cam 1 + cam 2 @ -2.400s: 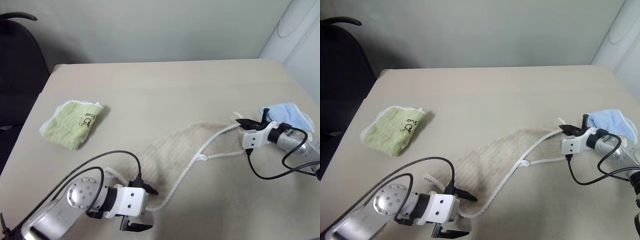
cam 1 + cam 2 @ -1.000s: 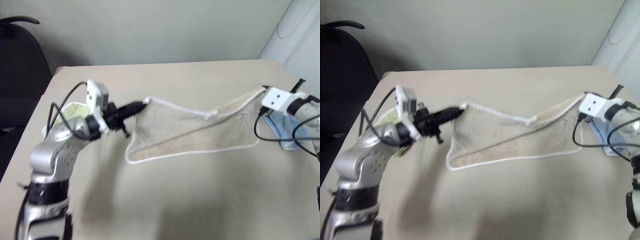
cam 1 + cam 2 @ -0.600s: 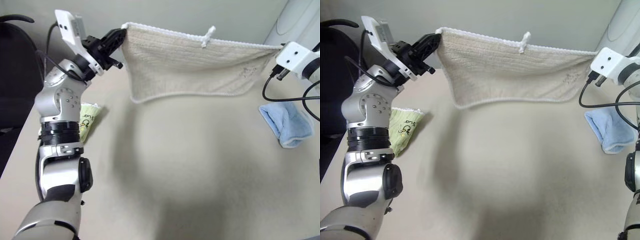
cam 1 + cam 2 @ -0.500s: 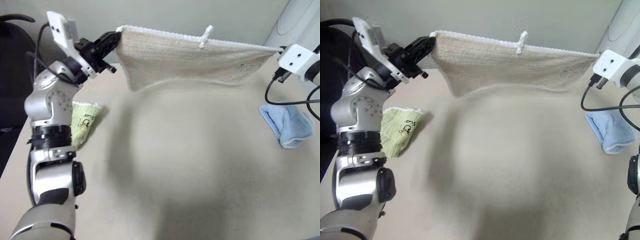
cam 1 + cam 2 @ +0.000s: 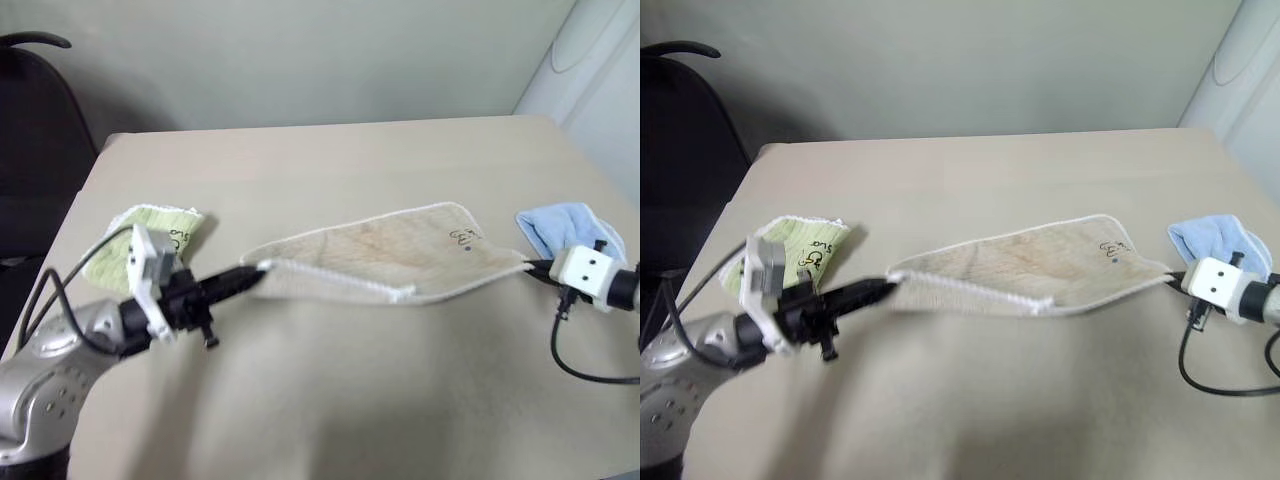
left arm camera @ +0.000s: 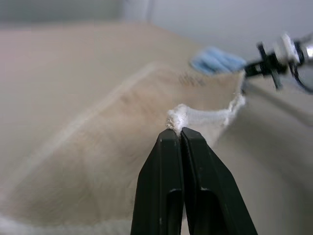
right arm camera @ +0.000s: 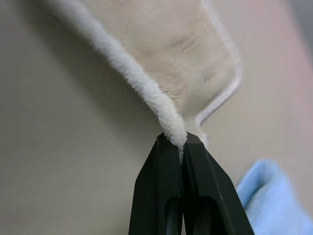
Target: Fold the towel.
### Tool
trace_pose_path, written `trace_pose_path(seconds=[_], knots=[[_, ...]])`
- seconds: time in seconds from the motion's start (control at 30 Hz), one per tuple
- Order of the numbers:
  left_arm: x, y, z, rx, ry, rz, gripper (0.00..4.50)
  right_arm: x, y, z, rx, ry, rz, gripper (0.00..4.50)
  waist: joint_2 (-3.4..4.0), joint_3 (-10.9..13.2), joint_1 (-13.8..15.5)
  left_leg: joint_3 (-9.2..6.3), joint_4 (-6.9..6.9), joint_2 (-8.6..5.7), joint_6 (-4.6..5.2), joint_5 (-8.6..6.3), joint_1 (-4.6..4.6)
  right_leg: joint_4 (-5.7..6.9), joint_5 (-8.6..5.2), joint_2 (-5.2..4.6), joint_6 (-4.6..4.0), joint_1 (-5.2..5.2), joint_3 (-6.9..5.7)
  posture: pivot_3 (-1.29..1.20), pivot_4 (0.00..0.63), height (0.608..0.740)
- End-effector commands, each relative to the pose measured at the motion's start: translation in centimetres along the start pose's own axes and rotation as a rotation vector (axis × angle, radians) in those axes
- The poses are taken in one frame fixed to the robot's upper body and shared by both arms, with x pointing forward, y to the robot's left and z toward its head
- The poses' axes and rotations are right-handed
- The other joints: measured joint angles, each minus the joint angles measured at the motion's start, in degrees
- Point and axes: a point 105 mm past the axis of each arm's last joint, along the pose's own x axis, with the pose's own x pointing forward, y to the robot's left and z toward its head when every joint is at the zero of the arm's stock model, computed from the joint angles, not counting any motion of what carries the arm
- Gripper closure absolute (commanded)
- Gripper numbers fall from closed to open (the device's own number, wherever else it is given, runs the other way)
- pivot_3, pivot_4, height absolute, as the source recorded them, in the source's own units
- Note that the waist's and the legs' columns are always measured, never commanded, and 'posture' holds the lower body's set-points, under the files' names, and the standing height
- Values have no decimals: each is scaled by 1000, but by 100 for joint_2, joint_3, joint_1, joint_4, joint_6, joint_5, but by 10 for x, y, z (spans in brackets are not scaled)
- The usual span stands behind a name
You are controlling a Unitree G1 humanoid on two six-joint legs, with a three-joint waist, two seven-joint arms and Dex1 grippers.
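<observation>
Left eye view: bare table (image 5: 330,400) at 6 o'clock. The beige, white-edged towel (image 5: 385,255) stretches mid-table, corners pinched tight by the left gripper (image 5: 252,272) at 9 o'clock and right gripper (image 5: 535,266) at 3 o'clock. Beyond, open tabletop reaches the far edge.

The worktop (image 5: 330,160) has a plain beige surface with rounded far corners and fills most of the head views. Behind it stands a flat, pale grey-green wall (image 5: 300,60) without markings. At the far left, beside the worktop's left edge, is a black chair (image 5: 35,130); its curved back rises in front of the wall. At the upper right, a white panel (image 5: 600,60) with a faint oval outline stands at an angle, near the worktop's far right corner. Lighting is even and diffuse, with soft shadows on the worktop surface.
</observation>
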Motion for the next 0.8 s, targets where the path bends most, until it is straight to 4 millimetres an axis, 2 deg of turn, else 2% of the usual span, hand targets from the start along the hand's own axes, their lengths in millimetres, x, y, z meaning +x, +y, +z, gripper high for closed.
trace_pose_path(seconds=[0.03,0.1,0.2,0.27,0.4,0.5,0.6,0.8], knots=[[-9,-14,-6,18,54,-1,4479,-14,-3,13,11,-26,41,4500,-1,-1,0,0,0,-1,4,-2,7,-1,-1,0,1,8,1,0,150,740],[-15,-13,-18,-16,85,25,4479,-14,1,11,30,-9,86,4500,-1,-1,3,2,0,-1,12,-16,42,-6,-5,1,2,44,4,0,150,740],[-17,-6,-22,-33,77,68,4479,-9,-1,7,0,23,87,4500,-1,-1,11,-2,0,-2,73,-59,74,-6,-19,3,3,76,4,0,150,740],[-15,5,-18,-28,40,114,4479,1,-12,7,-30,25,50,4500,-1,-1,1,-3,2,-2,72,-59,80,-4,-19,3,3,81,4,0,150,740],[-5,39,2,-11,-65,228,4479,30,-52,10,-159,67,-61,4500,3,0,-28,-5,1,-1,78,-62,119,3,-18,1,3,107,3,0,150,740],[-1,55,9,-20,-103,270,4479,47,-74,16,-205,74,-110,4500,8,1,-29,-8,-4,-2,79,-63,116,6,-18,-2,3,99,1,0,150,740],[3,74,5,-27,-94,333,4479,68,-89,21,-258,106,-125,4500,9,1,-21,-12,-7,-3,56,-50,100,4,-18,-3,3,82,-3,0,150,740],[15,94,-16,5,-9,394,4479,101,-101,29,-351,175,-138,4500,10,2,-20,-17,-7,-3,36,-38,83,5,-15,-6,-2,68,-7,0,150,740]])
